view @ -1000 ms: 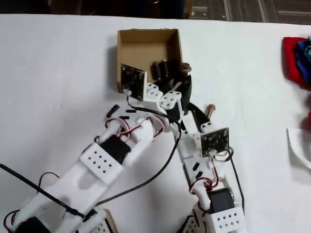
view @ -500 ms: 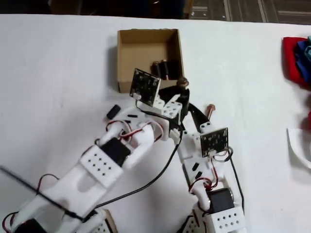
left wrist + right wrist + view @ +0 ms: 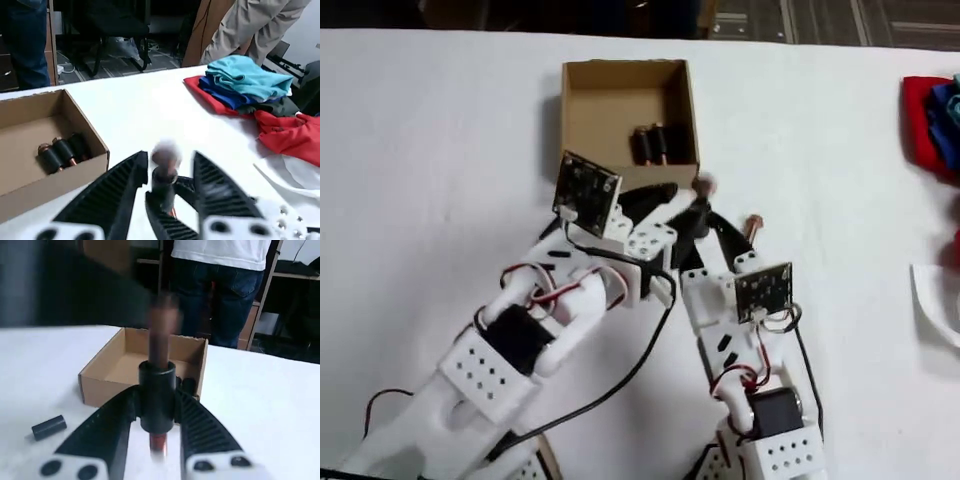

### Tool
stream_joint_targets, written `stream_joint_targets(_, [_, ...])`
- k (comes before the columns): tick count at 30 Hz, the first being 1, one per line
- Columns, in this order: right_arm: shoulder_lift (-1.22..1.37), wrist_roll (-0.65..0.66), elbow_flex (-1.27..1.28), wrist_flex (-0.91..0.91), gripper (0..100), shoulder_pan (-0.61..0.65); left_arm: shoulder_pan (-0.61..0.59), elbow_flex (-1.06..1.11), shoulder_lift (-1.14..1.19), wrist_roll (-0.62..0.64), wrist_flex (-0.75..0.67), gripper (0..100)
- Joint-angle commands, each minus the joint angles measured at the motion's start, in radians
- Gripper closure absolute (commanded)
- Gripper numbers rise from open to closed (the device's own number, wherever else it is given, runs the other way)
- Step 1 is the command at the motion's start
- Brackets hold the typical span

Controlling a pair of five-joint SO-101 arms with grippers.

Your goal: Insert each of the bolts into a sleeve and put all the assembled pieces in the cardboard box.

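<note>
One bolt (image 3: 161, 325) now stands through the sleeve (image 3: 157, 377), just outside the corner of the cardboard box (image 3: 578, 110) nearest the arms. Its head is above the sleeve and its tip shows below. The right gripper (image 3: 157, 402) is clamped on that sleeve. The left gripper (image 3: 170, 156) is spread wide, its jaws either side of the bolt head and clear of it.

Half a second ago the bolt head sat higher and closer to the box. Since then the left arm has drawn back from the box wall. The insertion looks unfinished, so this piece isn't ready for boxing yet.

Two assembled pieces (image 3: 650, 143) lie inside the box. A second bolt (image 3: 753, 222) waits on the counter (image 3: 440, 150) farther out from that corner, and a loose sleeve (image 3: 49, 427) lies in front of the box.
</note>
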State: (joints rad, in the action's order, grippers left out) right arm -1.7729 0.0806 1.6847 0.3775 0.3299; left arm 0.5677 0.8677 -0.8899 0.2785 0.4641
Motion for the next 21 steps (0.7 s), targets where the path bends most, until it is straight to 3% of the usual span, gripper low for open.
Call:
stream_joint_targets(1, [-0.025, -0.011, 0.008, 0.013, 97.9, -0.001, 0.003, -0.008, -0.026, 0.003, 0.009, 77])
stream_joint_targets(7, [-0.025, -0.011, 0.008, 0.012, 97.9, -0.001, -0.049, -0.022, -0.034, 0.000, 0.002, 79])
stream_joint_targets(11, [-0.022, -0.017, 0.008, 0.013, 97.9, -0.004, -0.206, -0.021, -0.034, 0.003, 0.018, 79])
stream_joint_targets(15, [-0.024, -0.017, 0.008, 0.065, 97.8, -0.001, -0.350, 0.036, -0.034, -0.008, 0.153, 79])
stream_joint_targets(17, [-0.024, -0.017, 0.008, 0.099, 97.8, -0.012, -0.425, 0.065, -0.034, -0.083, 0.222, 79])
stream_joint_targets(21, [-0.024, -0.017, 0.008, 0.111, 97.9, -0.068, -0.598, 0.170, -0.034, -0.437, 0.259, 79])
